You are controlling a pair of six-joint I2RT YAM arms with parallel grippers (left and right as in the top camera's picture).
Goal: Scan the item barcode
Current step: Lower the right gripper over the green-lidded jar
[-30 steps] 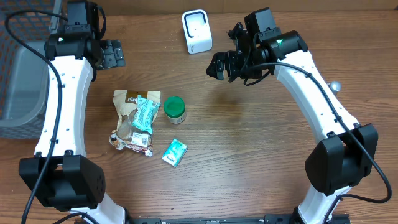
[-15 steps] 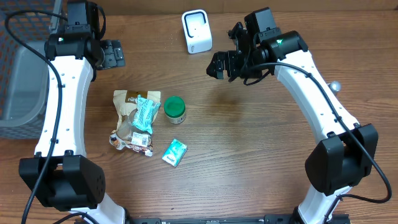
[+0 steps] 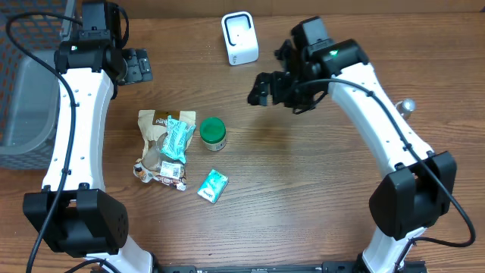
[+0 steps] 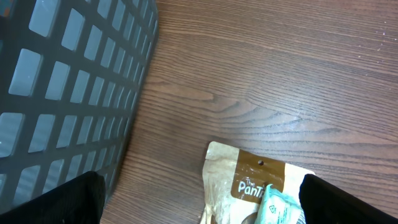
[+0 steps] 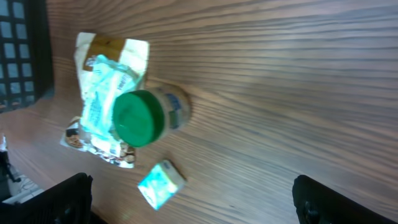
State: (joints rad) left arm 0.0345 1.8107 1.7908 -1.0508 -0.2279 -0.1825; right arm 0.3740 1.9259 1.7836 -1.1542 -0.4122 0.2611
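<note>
A grey basket (image 3: 21, 98) fills the left edge of the overhead view. Beside it the left arm (image 3: 76, 114) rises from its base at the lower left straight up the frame, its wrist bent right at the upper left. The left gripper (image 3: 138, 65) hangs there over bare table (image 3: 303, 189), empty, with its jaws spread wide. In the left wrist view its fingers (image 4: 74, 202) sit in the two bottom corners.

The items to scan lie left of centre, all on the table and none held. A brown pouch (image 3: 154, 129) has a long teal packet (image 3: 178, 138) lying on it. A green-lidded jar (image 3: 213, 133) stands just right of them, and a small teal packet (image 3: 213, 186) lies below, apart from the rest. The white scanner (image 3: 239, 38) stands at the top centre.

The right arm (image 3: 379, 106) climbs from the lower right, arches to the upper middle and reaches left. The right gripper (image 3: 261, 89) hovers below and right of the scanner, above and right of the jar. Its jaws are spread wide and hold nothing.
</note>
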